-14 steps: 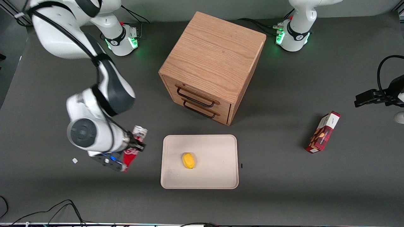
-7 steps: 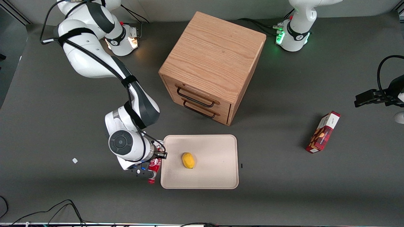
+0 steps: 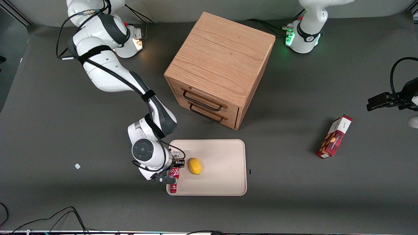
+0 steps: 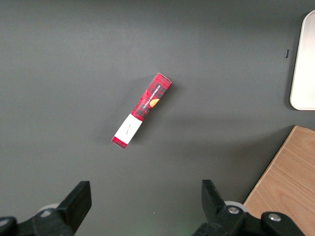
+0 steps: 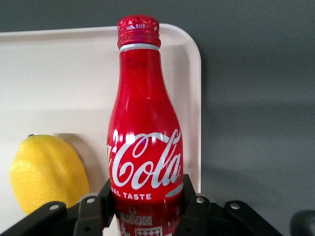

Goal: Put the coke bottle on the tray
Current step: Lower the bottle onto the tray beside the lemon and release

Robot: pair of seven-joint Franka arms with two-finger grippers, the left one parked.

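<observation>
Nearest the front camera, I see my pincer (image 3: 173, 175) pinching the coke bottle (image 3: 173, 181) at its lower body, holding it over the tray (image 3: 222, 182) at the edge toward the working arm's end of the desk (image 3: 294, 195); in the right wrist view the fingers (image 5: 193, 209) press both sides of the bottle (image 5: 144, 147). A yellow lemon (image 3: 195, 166) lies on the tray just beside the bottle. Farther off stands a wooden drawer cabinet (image 3: 218, 68), with a red snack box (image 3: 334, 136) lying toward the parked arm's end.
</observation>
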